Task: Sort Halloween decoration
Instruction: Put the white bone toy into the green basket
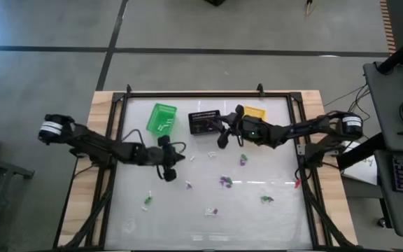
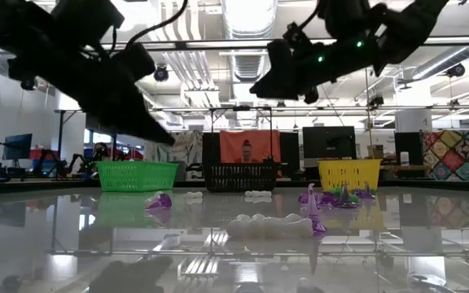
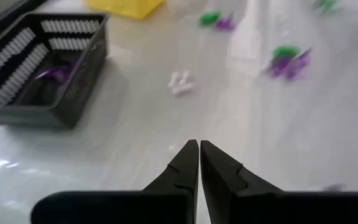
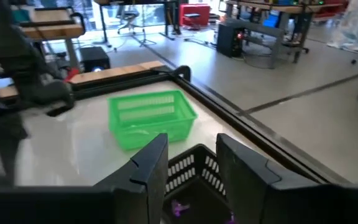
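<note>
While my right end effector (image 4: 188,165) hangs released above the black basket (image 1: 204,122), purple trinkets (image 4: 179,208) seemingly lie inside; my left end effector (image 3: 199,163), clenched, hovers beside it.

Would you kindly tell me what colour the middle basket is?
Black; the middle basket shows best in the high view, between the green and yellow ones.

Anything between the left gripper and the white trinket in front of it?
Nothing visible. The left gripper is shut above bare table, and the white trinket lies ahead in the open. The black basket sits off to one side of that path.
</note>
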`<action>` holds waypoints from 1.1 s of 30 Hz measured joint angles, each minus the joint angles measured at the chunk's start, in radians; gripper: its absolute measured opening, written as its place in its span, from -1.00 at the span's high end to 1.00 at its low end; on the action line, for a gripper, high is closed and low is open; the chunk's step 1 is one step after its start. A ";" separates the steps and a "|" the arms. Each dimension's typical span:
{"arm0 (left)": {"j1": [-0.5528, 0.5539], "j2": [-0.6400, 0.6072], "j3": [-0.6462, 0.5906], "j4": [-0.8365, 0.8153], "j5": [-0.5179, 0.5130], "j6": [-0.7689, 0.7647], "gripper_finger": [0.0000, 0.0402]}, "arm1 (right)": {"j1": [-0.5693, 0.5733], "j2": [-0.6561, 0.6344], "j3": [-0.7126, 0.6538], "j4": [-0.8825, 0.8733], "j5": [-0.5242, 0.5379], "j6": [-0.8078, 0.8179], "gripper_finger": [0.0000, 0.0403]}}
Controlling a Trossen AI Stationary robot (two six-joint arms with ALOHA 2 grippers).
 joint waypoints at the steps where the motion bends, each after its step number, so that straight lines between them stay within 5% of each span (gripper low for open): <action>1: -0.012 0.022 0.000 0.001 -0.030 0.001 1.00 | 0.008 -0.010 0.000 -0.008 0.000 -0.003 0.37; 9: -0.021 0.181 -0.001 0.233 -0.067 0.000 0.90 | 0.053 -0.043 0.000 -0.090 0.000 0.001 0.36; 22: -0.019 0.423 0.066 0.288 -0.147 -0.059 0.16 | 0.071 -0.043 -0.001 -0.107 0.006 0.002 0.37; 28: -0.020 0.494 0.113 0.299 -0.196 -0.087 0.22 | 0.071 -0.043 -0.001 -0.118 0.006 0.008 0.39; 33: -0.020 0.494 0.106 0.304 -0.187 -0.117 0.53 | 0.071 -0.043 -0.001 -0.127 0.006 0.008 0.38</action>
